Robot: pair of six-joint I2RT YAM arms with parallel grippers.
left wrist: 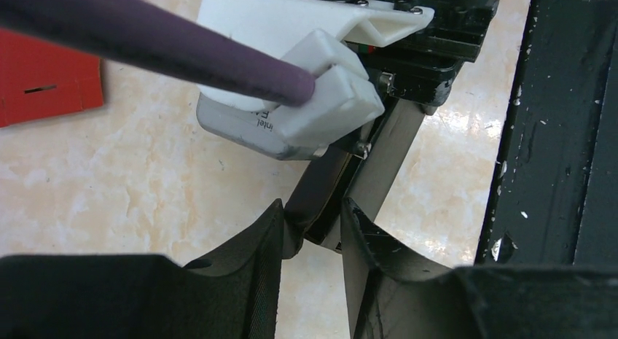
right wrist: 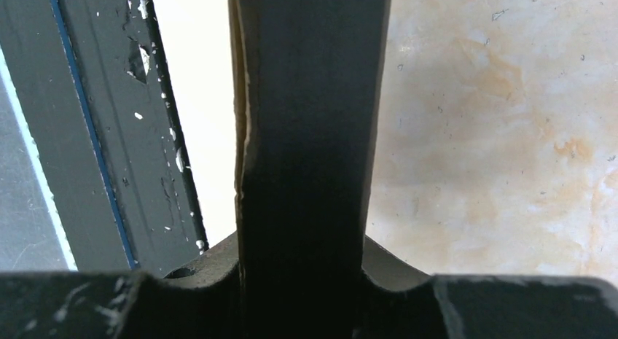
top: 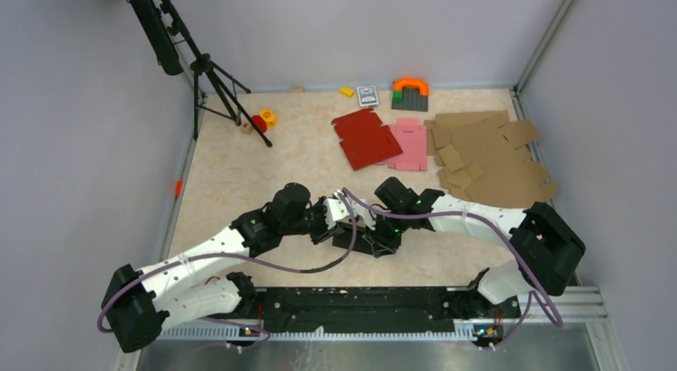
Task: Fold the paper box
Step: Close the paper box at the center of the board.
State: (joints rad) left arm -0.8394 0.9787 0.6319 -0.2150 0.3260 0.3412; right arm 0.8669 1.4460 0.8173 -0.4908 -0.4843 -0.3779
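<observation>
While held by the right hand only, sits at the front middle of the bench (top: pixel 263 171): the paper box (top: pixel 374 243), black and partly folded, just behind the black rail (top: pixel 359 309) and between the two arms. Cannot tell whether resting on the surface or lifted off it.

Left hand (left wrist: pixel 312 233): partly closed, fingers (left wrist: pixel 266 244) at the edge of the box, not yet pressed on it. Right hand (right wrist: pixel 302 281): partly closed too, clamped across a wider black panel filling the whole gap, raw cardboard edge showing down the panel's left side. Facing each other, tips nearly meeting, with the right wrist's white camera housing (left wrist: pixel 291 98) and purple cable (left wrist: pixel 146 40) just above the left fingers.

Farther back, well apart from both hands: red cardboard blank (top: pixel 366 138) lying flat, touching pink cardboard blank (top: pixel 409 144) on its right; heap of brown cardboard blanks (top: pixel 487 155) beside that. Along the back wall, orange-and-green arch (top: pixel 409 92), small card box (top: pixel 367 95), yellow block (top: pixel 346 91). At back left, black tripod (top: pixel 211 76), red and yellow toy pieces (top: pixel 263 118) by its foot.
</observation>
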